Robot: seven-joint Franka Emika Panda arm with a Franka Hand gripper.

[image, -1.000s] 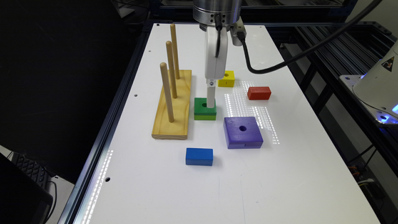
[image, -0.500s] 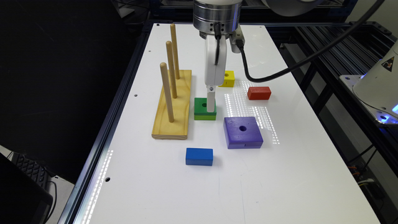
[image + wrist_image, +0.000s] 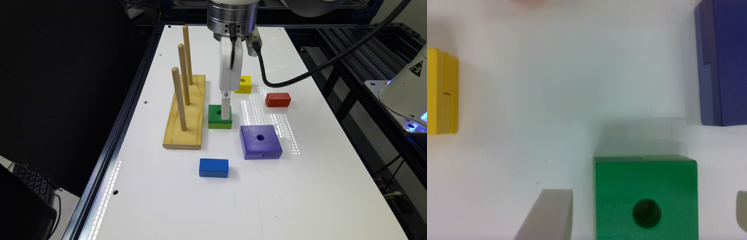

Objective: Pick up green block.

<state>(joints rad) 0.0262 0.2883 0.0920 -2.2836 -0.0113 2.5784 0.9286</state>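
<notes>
I have the gripper [image 3: 644, 212] down low and spread wide, holding nothing. The green block [image 3: 645, 198] sits on the white table [image 3: 300, 186] between the fingers [image 3: 547, 215], a gap showing on each side, with the purple block [image 3: 722, 60] and yellow block [image 3: 441, 91] off to either side.

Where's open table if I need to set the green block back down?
Bare table lies nearer the camera than the blue block. It is crowded around the green block, between the peg stand, purple block and yellow block.
</notes>
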